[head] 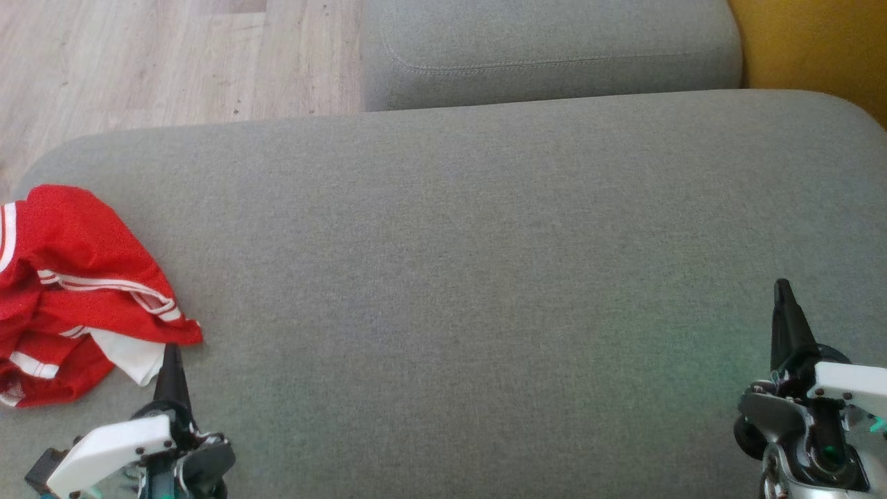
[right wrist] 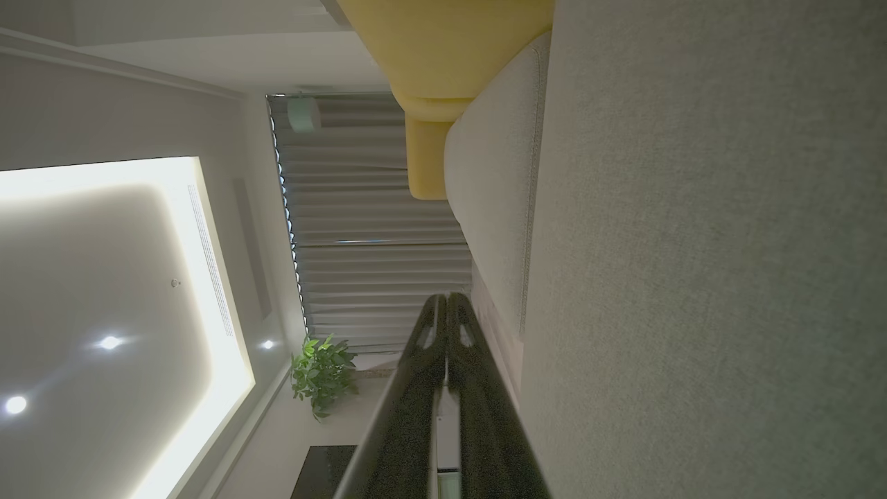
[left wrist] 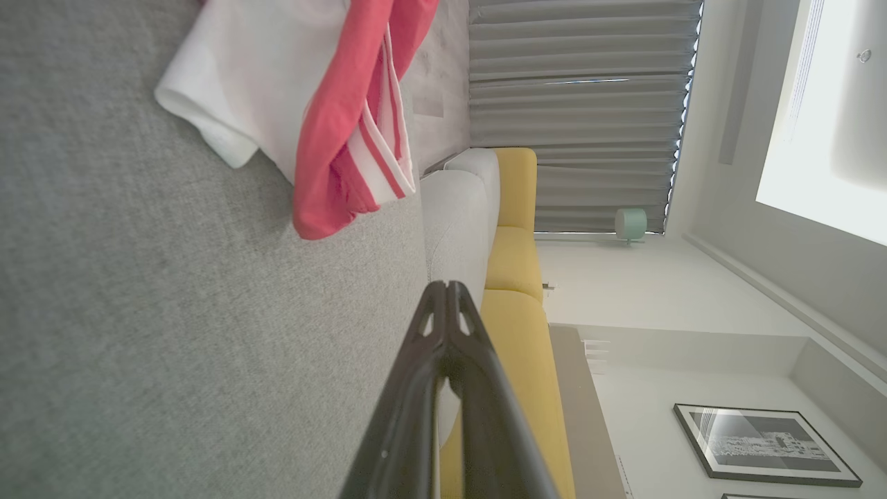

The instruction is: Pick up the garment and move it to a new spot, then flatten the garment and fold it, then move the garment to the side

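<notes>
The garment (head: 76,284) is a crumpled red piece with white stripes and a white lining, lying at the left edge of the grey cushion (head: 471,263). In the left wrist view the garment (left wrist: 326,104) lies just ahead of my fingers. My left gripper (head: 171,353) (left wrist: 445,287) is shut and empty, its tip just short of the white lining. My right gripper (head: 783,287) (right wrist: 445,299) is shut and empty, far from the cloth at the cushion's right side.
A second grey cushion (head: 554,48) sits behind the first. A yellow seat (head: 818,48) stands at the far right. Wooden floor (head: 166,62) lies beyond the cushion's far-left edge.
</notes>
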Available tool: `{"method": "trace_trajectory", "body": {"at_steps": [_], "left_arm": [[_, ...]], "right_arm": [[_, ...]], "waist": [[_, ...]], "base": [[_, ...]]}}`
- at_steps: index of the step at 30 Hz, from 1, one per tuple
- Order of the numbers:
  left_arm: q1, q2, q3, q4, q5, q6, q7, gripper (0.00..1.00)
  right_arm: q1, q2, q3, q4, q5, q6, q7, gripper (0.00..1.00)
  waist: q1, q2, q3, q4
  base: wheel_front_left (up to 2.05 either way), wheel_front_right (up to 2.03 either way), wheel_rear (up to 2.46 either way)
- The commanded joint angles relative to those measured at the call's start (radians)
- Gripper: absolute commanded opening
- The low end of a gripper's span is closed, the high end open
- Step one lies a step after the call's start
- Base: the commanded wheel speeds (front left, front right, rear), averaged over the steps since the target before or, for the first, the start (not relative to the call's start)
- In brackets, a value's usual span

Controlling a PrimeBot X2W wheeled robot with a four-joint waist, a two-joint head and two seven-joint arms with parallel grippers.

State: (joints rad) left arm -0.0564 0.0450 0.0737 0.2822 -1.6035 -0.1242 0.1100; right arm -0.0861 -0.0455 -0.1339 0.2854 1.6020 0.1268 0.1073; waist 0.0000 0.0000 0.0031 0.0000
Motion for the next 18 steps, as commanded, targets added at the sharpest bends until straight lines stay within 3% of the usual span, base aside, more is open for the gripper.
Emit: {"method": "trace_trajectory", "body": {"at_steps": [1, 17, 18], "left_arm": [[-0.052, 0.005, 0.04, -0.037, -0.005, -0.007, 0.003, 0.0], [-0.052, 0.005, 0.04, -0.037, -0.005, -0.007, 0.003, 0.0], [0.0, 0.0, 0.0, 0.0, 0.0, 0.0, 0.0, 1.0]], "right_arm": [[-0.022, -0.005, 0.021, -0.041, 0.007, 0.004, 0.006, 0.0], [-0.022, -0.005, 0.021, -0.041, 0.007, 0.004, 0.006, 0.0], [0.0, 0.0, 0.0, 0.0, 0.0, 0.0, 0.0, 1.0]], "waist": [[0.0, 0.0, 0.0, 0.0], [0.0, 0.0, 0.0, 0.0], [0.0, 0.0, 0.0, 0.0]], "base": [[0.0, 0.0, 0.0], [0.0, 0.0, 0.0], [0.0, 0.0, 0.0]]}}
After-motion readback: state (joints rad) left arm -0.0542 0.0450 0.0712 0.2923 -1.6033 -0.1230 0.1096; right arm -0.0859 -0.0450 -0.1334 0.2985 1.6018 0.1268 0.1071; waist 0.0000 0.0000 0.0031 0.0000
